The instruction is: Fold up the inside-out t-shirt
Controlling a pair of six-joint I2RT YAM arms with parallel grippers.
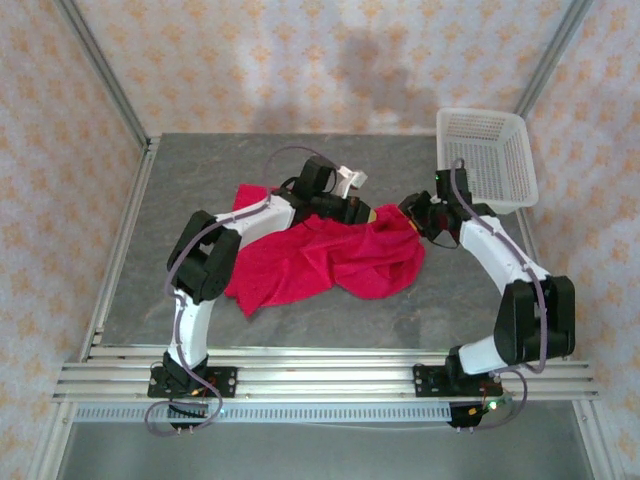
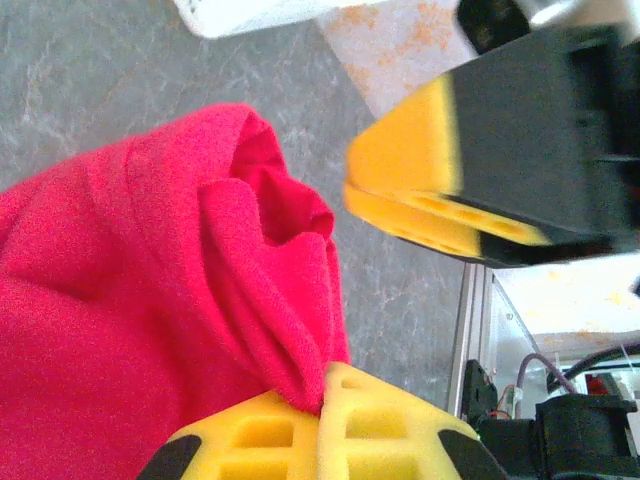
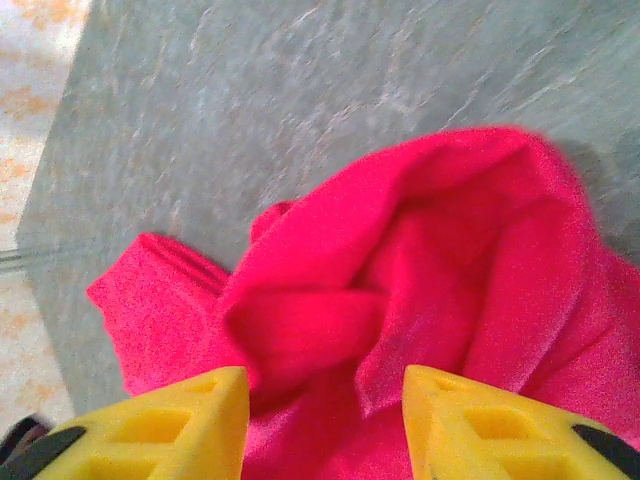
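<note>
The inside-out t-shirt (image 1: 320, 260) lies crumpled in the middle of the counter (image 1: 200, 170), its long axis running from near-left to far-right. Both arms meet at the far-right end. The left jaws are closed on a pinched fold of red cloth. The right jaws stand apart just beside them, gripping nothing, with bunched cloth directly under their gap.

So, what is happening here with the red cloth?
Two robot arms are working on a red shirt that lies crumpled on the table, not yet folded. The left arm has its jaws shut on a bunched edge of the shirt. The right arm has its jaws open just over the cloth, holding nothing. A white basket sits at the far right corner.
</note>
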